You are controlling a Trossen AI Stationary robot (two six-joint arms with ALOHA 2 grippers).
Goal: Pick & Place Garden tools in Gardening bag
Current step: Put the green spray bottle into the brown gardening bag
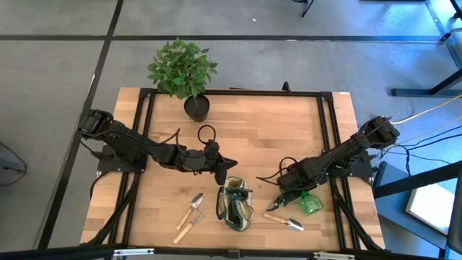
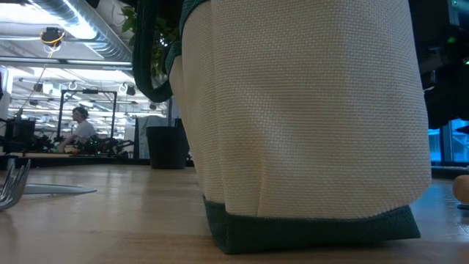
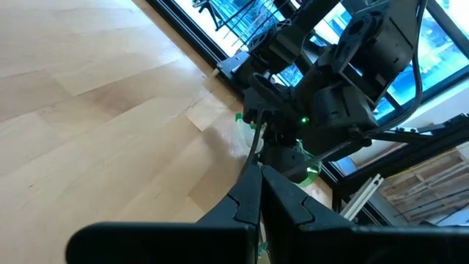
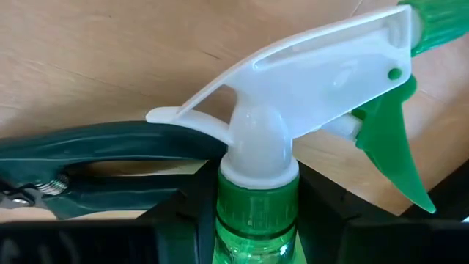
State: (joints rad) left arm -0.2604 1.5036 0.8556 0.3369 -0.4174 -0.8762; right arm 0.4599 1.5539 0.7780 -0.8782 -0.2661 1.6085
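Observation:
The gardening bag (image 1: 237, 204) stands on its base near the table's front middle and fills the low view (image 2: 308, 125). My right gripper (image 1: 284, 196) is to the right of it, shut on the green spray bottle (image 1: 311, 203). Dark-handled pruners (image 1: 274, 205) lie on the table beside the bottle's white trigger head (image 4: 315, 66). A wooden-handled trowel (image 1: 285, 222) lies nearer the front edge. Another trowel (image 1: 193, 206) and a fork (image 1: 189, 225) lie left of the bag. My left gripper (image 1: 229, 165) is shut and hangs above the table just beyond the bag, holding nothing. My right gripper pinches the spray bottle's green neck (image 4: 256, 213), just under the white trigger head, with one finger (image 4: 187, 220) on each side. The fingers come steeply from above and lie across the neck. The head's nozzle points away from the pruners and the body toward the table's right. I cannot tell whether the bottle rests on the table.
A leafy plant in a black pot (image 1: 196, 108) stands at the far middle. A dark cable loop (image 1: 207, 133) sits over the left arm. Black frame rails (image 1: 328, 144) run along the table's sides. Bare wood (image 1: 260, 130) lies between the pot and the right arm.

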